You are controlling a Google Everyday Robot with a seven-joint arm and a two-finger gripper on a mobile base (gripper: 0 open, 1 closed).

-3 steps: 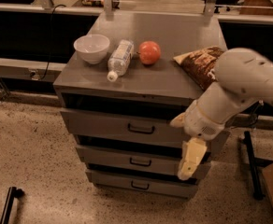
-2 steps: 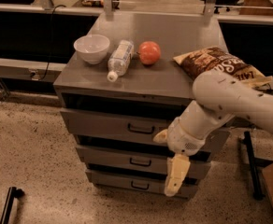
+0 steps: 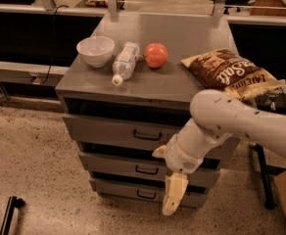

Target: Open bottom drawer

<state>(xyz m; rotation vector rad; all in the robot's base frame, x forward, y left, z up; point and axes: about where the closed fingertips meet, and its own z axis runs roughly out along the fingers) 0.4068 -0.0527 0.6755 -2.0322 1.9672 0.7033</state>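
Grey three-drawer cabinet (image 3: pixel 99 127) at centre. White arm (image 3: pixel 231 119) reaching in from right. Bottom drawer (image 3: pixel 118 189) lowest in stack, near floor, probably shut. Gripper (image 3: pixel 174 196) hanging before its front, just right of black handle (image 3: pixel 146 195); spread wide.

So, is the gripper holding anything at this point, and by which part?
Nothing is held. The gripper hangs in front of the bottom drawer, just right of its handle, which shows clear of it.
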